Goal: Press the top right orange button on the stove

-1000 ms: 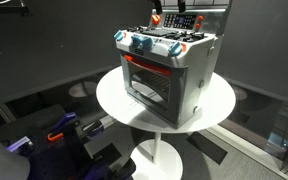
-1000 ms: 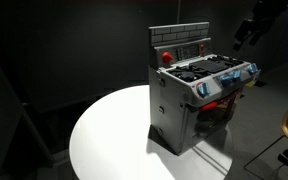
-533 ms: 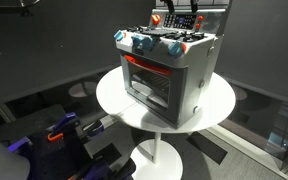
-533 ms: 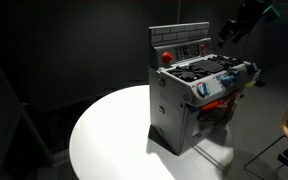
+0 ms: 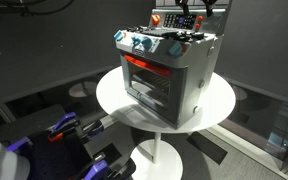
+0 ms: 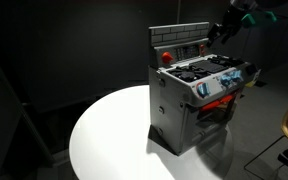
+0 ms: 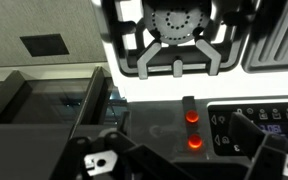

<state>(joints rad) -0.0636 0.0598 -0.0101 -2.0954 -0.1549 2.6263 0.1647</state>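
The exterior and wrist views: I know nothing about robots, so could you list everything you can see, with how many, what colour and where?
stove: one, silver-grey with red-orange trim, standing on the table.
table: one, white, round, under the stove.
knobs: at least three, blue and white, along the top of the stove's front.
burner grate: one seen in the wrist view, dark, on the stove top.
orange buttons: two, glowing, on the dark panel in the wrist view.
gripper: one, black, open, in the air by the stove's back panel.
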